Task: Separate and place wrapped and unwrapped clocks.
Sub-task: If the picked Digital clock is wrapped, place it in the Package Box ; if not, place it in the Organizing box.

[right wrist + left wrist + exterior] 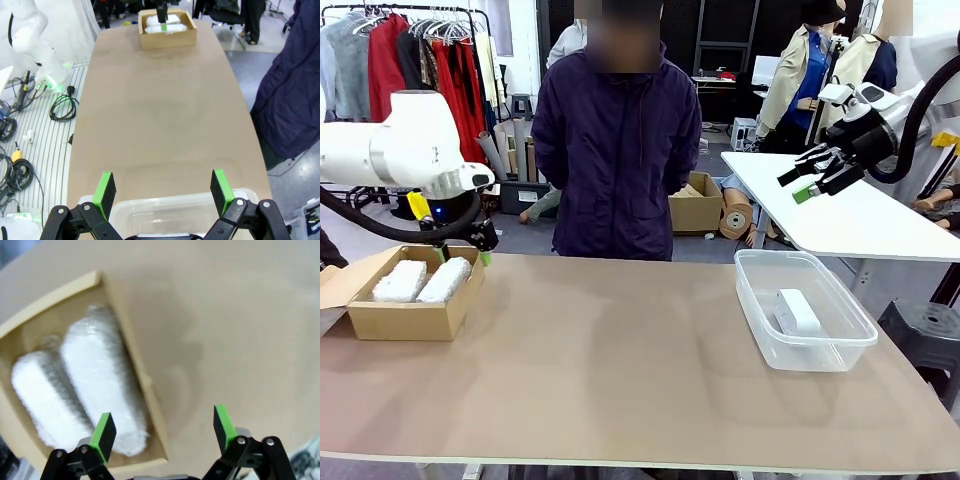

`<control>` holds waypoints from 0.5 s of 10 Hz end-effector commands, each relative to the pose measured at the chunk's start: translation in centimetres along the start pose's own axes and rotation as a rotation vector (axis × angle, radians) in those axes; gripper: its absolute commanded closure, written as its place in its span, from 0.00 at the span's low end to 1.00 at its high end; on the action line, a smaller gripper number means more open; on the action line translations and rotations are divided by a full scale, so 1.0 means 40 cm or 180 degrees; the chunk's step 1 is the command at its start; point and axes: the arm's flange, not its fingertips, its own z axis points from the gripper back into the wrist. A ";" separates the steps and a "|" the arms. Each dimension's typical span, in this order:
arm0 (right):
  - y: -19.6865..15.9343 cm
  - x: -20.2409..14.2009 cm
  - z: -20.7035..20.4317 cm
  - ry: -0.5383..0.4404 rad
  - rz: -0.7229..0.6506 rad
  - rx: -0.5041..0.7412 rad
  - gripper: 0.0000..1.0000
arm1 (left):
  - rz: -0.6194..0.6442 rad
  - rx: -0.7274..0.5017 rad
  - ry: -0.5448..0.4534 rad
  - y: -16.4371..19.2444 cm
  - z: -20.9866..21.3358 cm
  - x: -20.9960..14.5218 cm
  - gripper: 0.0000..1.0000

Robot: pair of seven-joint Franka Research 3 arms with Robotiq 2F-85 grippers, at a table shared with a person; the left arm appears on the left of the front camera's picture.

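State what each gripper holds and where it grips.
Nothing is held: left gripper open above the cardboard box, right gripper open over the plastic tub.

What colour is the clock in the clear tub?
White; the bare clock shows best in the front view.

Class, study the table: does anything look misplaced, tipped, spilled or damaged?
Nothing stands out. Two wrapped clocks lie side by side in the cardboard box, and the bare white clock sits alone in the clear tub.

Two bundles (pixel 80 390) wore whitish bubble wrap inside a matt cardboard box (pixel 410 318); the tub (pixel 807 345) was clear glossy plastic, the table (pixel 620 370) smooth matt.
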 end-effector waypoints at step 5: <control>0.003 0.004 0.002 -0.0003 0.0020 -0.0005 0.00 | -0.1204 -0.1232 -0.0080 0.081 0.217 0.010 0.00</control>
